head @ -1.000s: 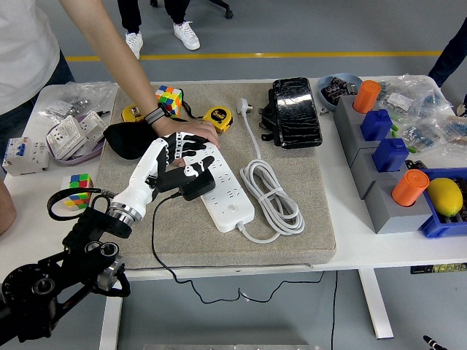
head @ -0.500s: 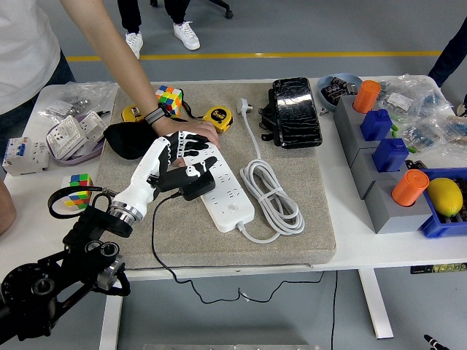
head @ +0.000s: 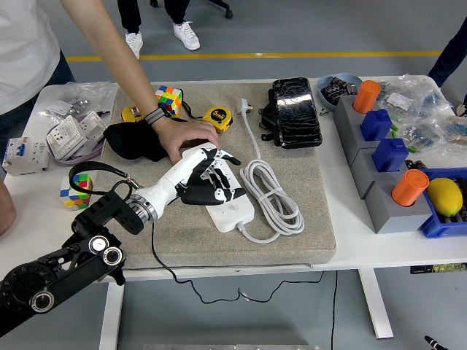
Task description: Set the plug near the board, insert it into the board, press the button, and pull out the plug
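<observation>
Now my left hand [head: 208, 179] grips the black plug [head: 195, 194] over the white board [head: 232, 204] (person's hand [head: 186, 136] just behind).

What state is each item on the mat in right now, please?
Power strip: flat on the mat, held at its far end by a person's hand.
Black plug: on the strip, under the left hand; whether seated, cannot tell.
White cable: coiled beside the strip.
Tape measure: closed.
</observation>
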Available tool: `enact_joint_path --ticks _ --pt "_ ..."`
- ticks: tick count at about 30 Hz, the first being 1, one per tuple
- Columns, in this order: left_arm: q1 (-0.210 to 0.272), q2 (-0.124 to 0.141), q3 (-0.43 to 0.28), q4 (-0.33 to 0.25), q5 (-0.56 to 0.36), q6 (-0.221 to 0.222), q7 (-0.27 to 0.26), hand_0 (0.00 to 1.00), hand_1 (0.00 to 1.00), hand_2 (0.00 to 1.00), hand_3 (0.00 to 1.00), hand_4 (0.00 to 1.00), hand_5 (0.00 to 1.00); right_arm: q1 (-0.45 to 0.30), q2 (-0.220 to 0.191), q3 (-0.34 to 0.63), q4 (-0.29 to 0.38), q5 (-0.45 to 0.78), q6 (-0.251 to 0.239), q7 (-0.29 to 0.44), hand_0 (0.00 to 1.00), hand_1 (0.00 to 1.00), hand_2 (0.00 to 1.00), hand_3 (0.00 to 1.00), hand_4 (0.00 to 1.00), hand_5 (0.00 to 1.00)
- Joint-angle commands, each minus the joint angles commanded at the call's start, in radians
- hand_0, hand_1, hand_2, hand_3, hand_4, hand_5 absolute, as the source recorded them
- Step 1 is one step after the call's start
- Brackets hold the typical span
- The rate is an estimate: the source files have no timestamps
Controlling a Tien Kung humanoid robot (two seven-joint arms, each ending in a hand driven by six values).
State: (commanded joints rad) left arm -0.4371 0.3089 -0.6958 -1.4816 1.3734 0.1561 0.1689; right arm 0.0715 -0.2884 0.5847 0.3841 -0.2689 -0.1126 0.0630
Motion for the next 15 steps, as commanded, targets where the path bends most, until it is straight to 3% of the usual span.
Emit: enact_joint_path --ticks 3,4,11,15 --pt "-0.010 0.003 0.006 -0.017 0.049 -0.051 0.067 0.121 0.183 0.153 0.720 0.731 0.061 -0.001 -0.001 0.000 0.000 0.001 0.001 -0.001 0.572 0.640 0.604 0.538 0.922 0.471" --pt "-0.012 0.003 0.008 -0.023 0.063 -0.063 0.085 0.079 0.133 0.144 0.796 0.786 0.002 -0.002 -0.002 0.000 0.000 0.001 0.001 -0.001 0.572 0.640 0.604 0.538 0.923 0.472" --pt "-0.024 0.009 0.017 -0.057 0.146 -0.169 0.223 0.066 0.113 0.137 0.803 0.782 0.002 -0.003 0.000 0.001 0.000 0.000 0.001 -0.001 0.573 0.640 0.603 0.537 0.922 0.471" --pt "-0.035 0.015 0.033 -0.063 0.149 -0.211 0.272 0.066 0.113 0.137 0.803 0.782 0.002 -0.002 0.001 0.003 0.000 0.000 0.002 -0.001 0.573 0.640 0.603 0.537 0.922 0.471"
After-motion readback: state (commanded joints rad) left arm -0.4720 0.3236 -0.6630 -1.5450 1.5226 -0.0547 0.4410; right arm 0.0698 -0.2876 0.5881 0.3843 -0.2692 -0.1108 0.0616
